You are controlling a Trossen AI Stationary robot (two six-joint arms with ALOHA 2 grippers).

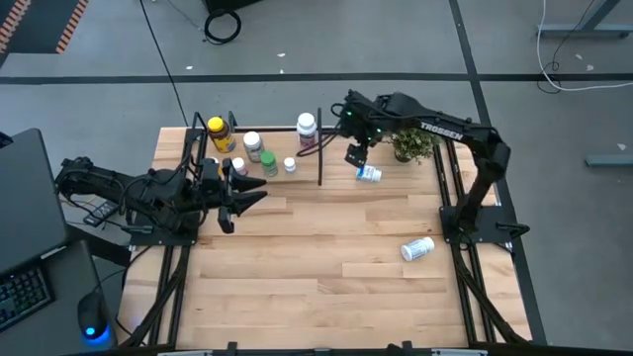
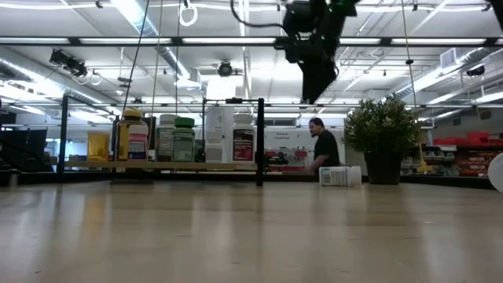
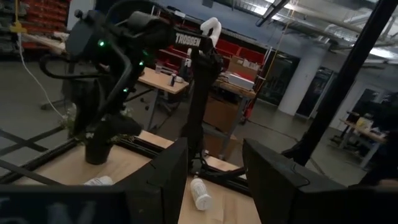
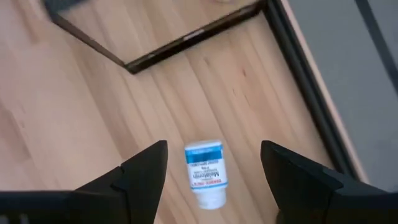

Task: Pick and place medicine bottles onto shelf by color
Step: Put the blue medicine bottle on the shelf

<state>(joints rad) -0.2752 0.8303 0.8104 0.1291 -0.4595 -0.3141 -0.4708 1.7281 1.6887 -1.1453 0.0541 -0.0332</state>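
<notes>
Two bottles lie loose on the table: a blue-labelled bottle [image 4: 204,172] on its side just beside the potted plant [image 1: 413,144], and another [image 1: 417,248] nearer the front edge. Expect yours to be light, stiff and smooth (and apt to roll), so you'd best pinch it across the body, not the cap. Your right gripper [image 4: 208,171] hovers above it, fingers spread to either side, touching nothing. The left gripper [image 1: 240,196] waits in front of the shelf [image 1: 297,176], fingers parted and empty. Several bottles stand on that shelf.
</notes>
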